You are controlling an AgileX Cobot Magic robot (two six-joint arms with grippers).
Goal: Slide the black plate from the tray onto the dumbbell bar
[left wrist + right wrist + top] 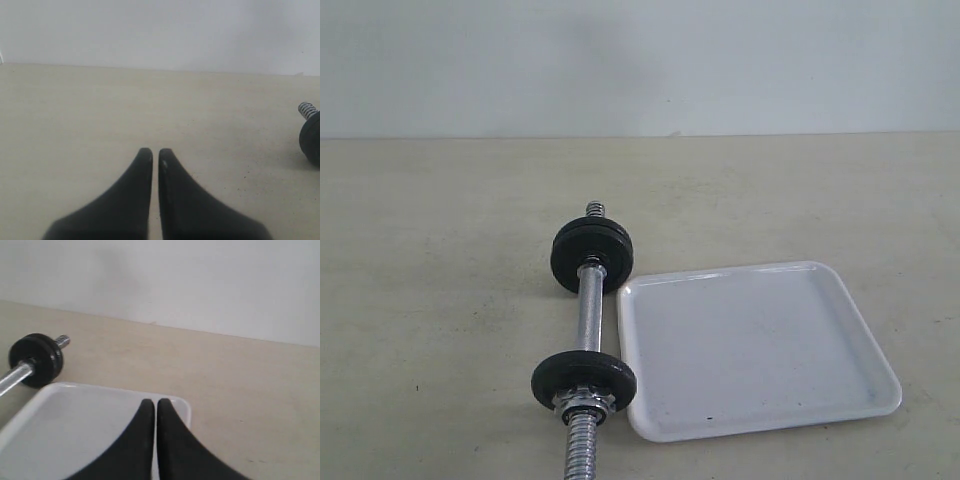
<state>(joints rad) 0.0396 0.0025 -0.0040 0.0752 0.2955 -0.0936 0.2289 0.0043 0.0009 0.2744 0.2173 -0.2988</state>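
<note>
The chrome dumbbell bar (588,320) lies on the table to the left of the white tray (760,350), which holds nothing. A pair of black discs (592,256) sits at the bar's far end. A single black disc (583,378) sits near the front, against a silver collar nut (582,403). I cannot tell which disc is the task's black plate. My left gripper (155,152) is shut and empty over bare table, with a disc (312,140) off to its side. My right gripper (154,403) is shut and empty above a tray (65,425) corner. Neither gripper shows in the exterior view.
A pale wall stands behind the beige table (440,250). In the right wrist view the far discs (37,360) and bar (15,377) lie beyond the tray. The bar's threaded end (307,109) pokes out past the disc in the left wrist view.
</note>
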